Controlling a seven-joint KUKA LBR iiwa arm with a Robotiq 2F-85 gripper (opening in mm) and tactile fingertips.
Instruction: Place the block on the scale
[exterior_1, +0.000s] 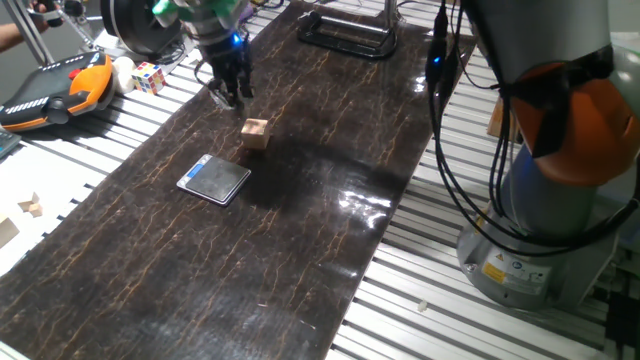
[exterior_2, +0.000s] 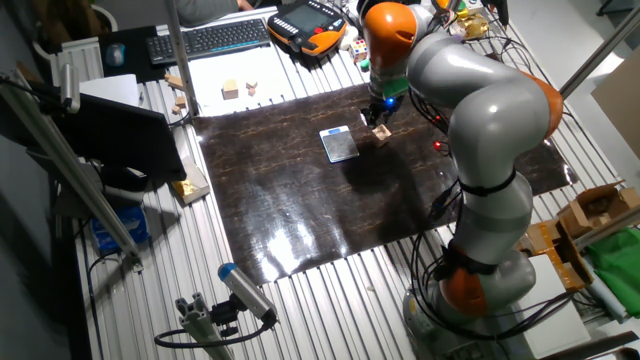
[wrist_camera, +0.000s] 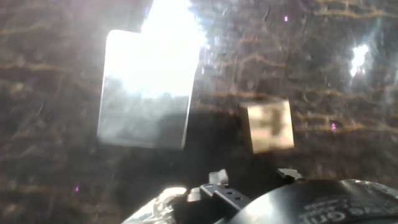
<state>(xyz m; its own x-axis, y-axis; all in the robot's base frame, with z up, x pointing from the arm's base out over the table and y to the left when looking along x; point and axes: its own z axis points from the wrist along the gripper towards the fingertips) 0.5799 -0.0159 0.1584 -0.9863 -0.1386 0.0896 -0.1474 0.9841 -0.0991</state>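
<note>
The block (exterior_1: 256, 133) is a small light-tan wooden cube that sits on the dark mat (exterior_1: 300, 250), just behind and to the right of the scale (exterior_1: 214, 179). The scale is a thin flat square with a dark top and a silver rim. My gripper (exterior_1: 229, 96) hovers above the mat a little beyond the block, empty, its fingers apart. In the other fixed view the gripper (exterior_2: 379, 115) is just above the block (exterior_2: 382, 131), with the scale (exterior_2: 339, 144) beside it. In the hand view the block (wrist_camera: 268, 126) lies right of the glaring scale (wrist_camera: 146, 93).
An orange-black pendant (exterior_1: 55, 90) and a multicoloured puzzle cube (exterior_1: 148, 77) lie off the mat's far left. Pale wood scraps (exterior_1: 30, 205) lie at the left edge. A black frame (exterior_1: 345, 35) stands at the far end. The arm's base (exterior_1: 560, 200) is on the right.
</note>
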